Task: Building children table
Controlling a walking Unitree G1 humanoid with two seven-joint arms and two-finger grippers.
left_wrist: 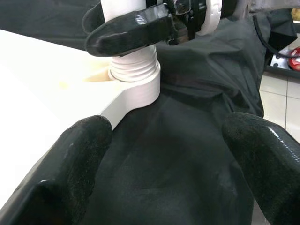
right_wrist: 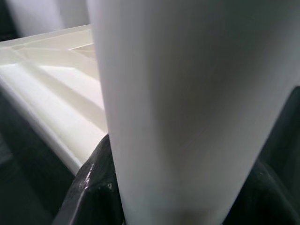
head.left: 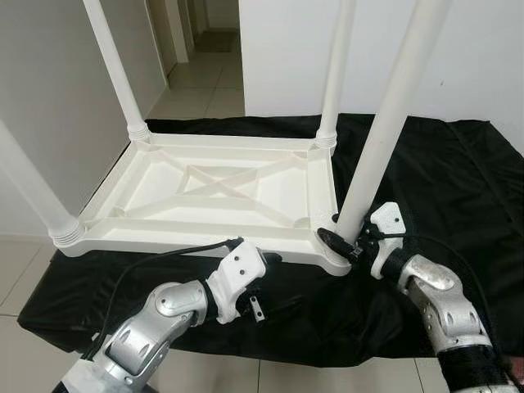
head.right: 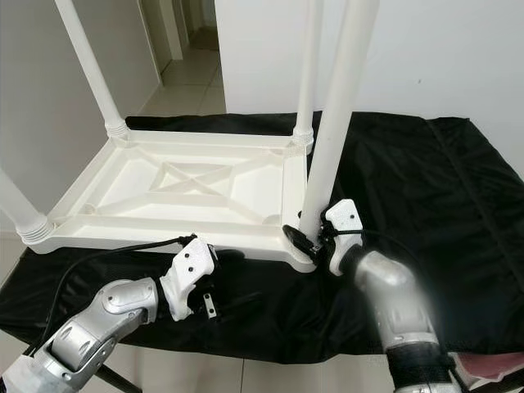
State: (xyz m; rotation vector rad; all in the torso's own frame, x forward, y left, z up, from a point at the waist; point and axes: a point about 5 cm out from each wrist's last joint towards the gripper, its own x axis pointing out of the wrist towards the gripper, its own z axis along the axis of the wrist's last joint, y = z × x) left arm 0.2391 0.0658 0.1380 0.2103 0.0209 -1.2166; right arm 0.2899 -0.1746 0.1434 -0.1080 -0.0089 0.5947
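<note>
Your right gripper (head.left: 348, 239) has its jaws clamped on the near-right leg (head.left: 385, 123) of the upturned tabletop (head.left: 221, 192) lying on the black cloth (head.left: 442, 172), while your left gripper (head.left: 264, 270) hovers, jaws apart, just beside the tabletop's near edge.

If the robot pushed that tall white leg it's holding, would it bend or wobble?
Probably not bend: the white leg looks like a thick, straight plastic tube. It might wobble a little, since threads still show above its socket in the upside-down tabletop. Its smooth surface could slip, though the right gripper is clamped around its base. The left gripper is open above the black cloth.
</note>
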